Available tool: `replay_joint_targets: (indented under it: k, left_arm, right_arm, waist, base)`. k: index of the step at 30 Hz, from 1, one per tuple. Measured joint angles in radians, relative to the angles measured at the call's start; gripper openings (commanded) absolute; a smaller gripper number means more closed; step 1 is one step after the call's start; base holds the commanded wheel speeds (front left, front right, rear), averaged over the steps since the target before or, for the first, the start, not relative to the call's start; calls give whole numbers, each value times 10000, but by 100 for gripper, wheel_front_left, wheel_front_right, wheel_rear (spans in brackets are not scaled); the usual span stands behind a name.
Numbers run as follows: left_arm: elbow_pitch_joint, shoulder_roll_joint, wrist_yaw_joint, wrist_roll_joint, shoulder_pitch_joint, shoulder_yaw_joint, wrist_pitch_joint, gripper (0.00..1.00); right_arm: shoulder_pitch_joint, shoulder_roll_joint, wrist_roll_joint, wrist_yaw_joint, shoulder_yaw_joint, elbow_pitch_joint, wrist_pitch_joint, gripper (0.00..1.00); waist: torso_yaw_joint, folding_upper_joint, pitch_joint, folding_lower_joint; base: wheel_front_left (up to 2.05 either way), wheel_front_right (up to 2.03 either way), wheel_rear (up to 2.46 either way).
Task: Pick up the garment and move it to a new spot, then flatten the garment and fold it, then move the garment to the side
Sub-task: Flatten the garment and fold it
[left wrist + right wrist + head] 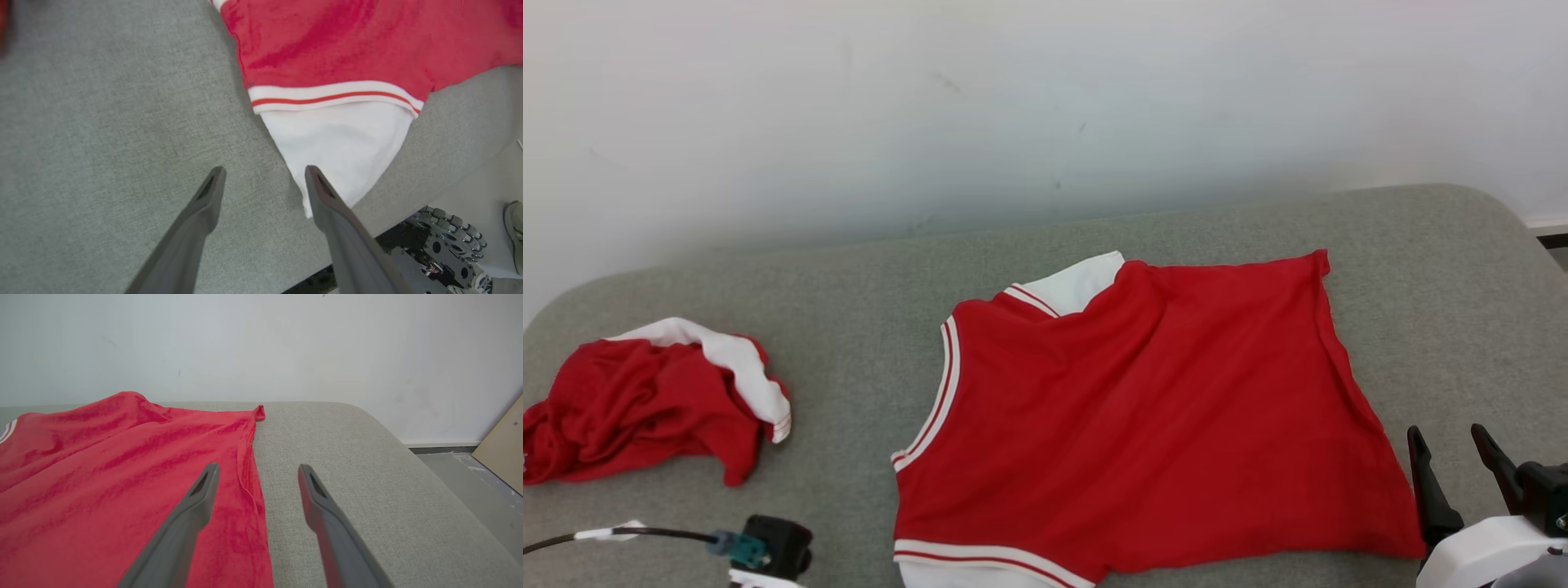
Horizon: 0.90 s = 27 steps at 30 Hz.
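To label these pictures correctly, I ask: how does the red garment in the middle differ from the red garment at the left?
The middle garment lies spread out nearly flat; the left garment is crumpled in a heap. The middle garment covers far more of the grey surface than the left garment. Both are red with white trim.

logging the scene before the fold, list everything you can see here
flat garment: one, red with white sleeves and striped trim, spread on the pad's middle
crumpled garment: one, red and white, bunched at the pad's left end
pad: one, grey fabric, under both garments
wall: one, white, behind the pad
board: one, tan, leaning by the wall on the right
shoe: one, pale, on the floor
wheeled base: one, dark with metal rollers, below the pad's near edge
left gripper: one, dark, open, by the near white sleeve
right gripper: one, dark, open, over the flat garment's right edge
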Motion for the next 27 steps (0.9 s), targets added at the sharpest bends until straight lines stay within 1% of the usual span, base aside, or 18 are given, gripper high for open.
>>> replay_joint_targets:
  k: [4,6,8,11,16,19,21,24,27]
  left_arm:
    - [-224,173,334,236,246,353,-577,100]
    - [-385,215,472,635,219,577,-1312,100]
    - [-420,128,660,989,143,754,-2155,100]
    - [-341,-224,759,1337,124,771,-3175,100]
    - [58,-876,949,1845,-111,869,-5237,100]
    - [408,-1396,1064,1825,-128,1055,-6385,100]
    - [654,-1611,1114,1824,-140,1212,-7148,100]
    - [1087,-1885,1170,1824,-155,1392,-7944,100]
    - [1430,-2194,1197,1912,-192,1469,-8301,100]
  right_arm:
    - [135,35,69,0,-6,-155,-180,100]
    - [224,75,102,0,6,-295,-307,100]
    - [225,111,157,0,40,-410,-456,100]
    - [239,165,188,0,94,-550,-721,100]
    - [358,209,272,0,437,-802,-1423,100]
    - [428,146,403,0,646,-930,-1820,100]
    - [433,75,512,0,798,-1055,-2082,100]
    - [438,-119,663,0,1066,-1164,-2349,100]
    - [444,-278,782,0,1227,-1212,-2525,100]
  waist:
    - [-76,0,-180,0]
    - [-116,0,-246,-1]
    - [-151,0,-291,0]
    - [-207,0,-347,0]
    - [-342,0,-406,0]
    - [-418,0,-452,0]
    - [-442,0,-483,0]
    - [-436,0,-533,0]
    - [-391,0,-576,0]
  base:
    - [0,0,0]
    - [0,0,0]
    - [0,0,0]
    - [0,0,0]
    - [0,0,0]
    - [0,0,0]
    - [0,0,0]
    - [0,0,0]
    - [0,0,0]
